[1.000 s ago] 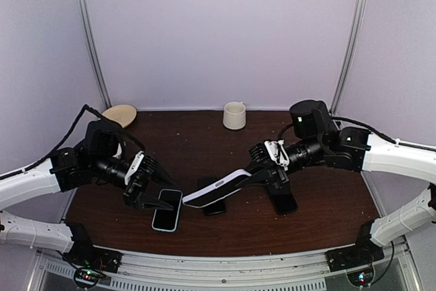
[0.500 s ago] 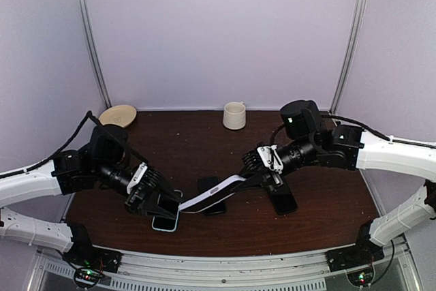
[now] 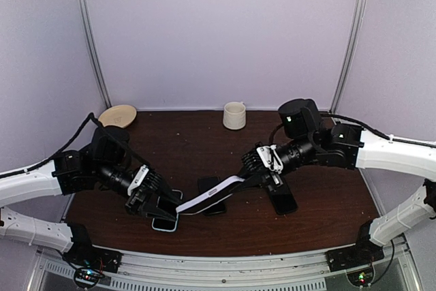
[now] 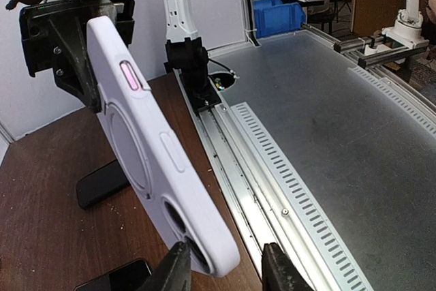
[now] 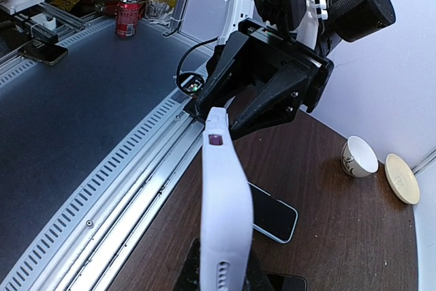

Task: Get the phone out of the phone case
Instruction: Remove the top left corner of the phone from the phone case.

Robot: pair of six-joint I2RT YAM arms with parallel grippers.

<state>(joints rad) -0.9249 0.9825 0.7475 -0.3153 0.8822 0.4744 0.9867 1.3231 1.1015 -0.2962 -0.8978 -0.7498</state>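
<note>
The top view shows the white case (image 3: 210, 195) held in the air over the near middle of the table (image 3: 327, 223), slanting from the right gripper (image 3: 253, 180) down and left to the left gripper (image 3: 170, 206). Whether either one is closed on it cannot be told from there. A pale-rimmed phone (image 3: 165, 223) lies flat under the left gripper, one dark phone (image 3: 208, 185) lies under the case, and another (image 3: 283, 202) lies to its right. A cup (image 3: 234, 115) stands at the far edge and a plate (image 3: 117, 114) at the far left. The left wrist view shows the case's back with its camera holes. The case's near end sits between the left fingers (image 4: 178, 270), which are spread. One seems to touch the case and the other stands apart from it, so nothing is gripped. The same view shows the right gripper's black fingers closed tight on the case's far end. The right wrist view shows the case edge-on, and only that view takes in a red can (image 5: 126, 16) off the table. No view shows whether a phone sits inside the case.
</note>
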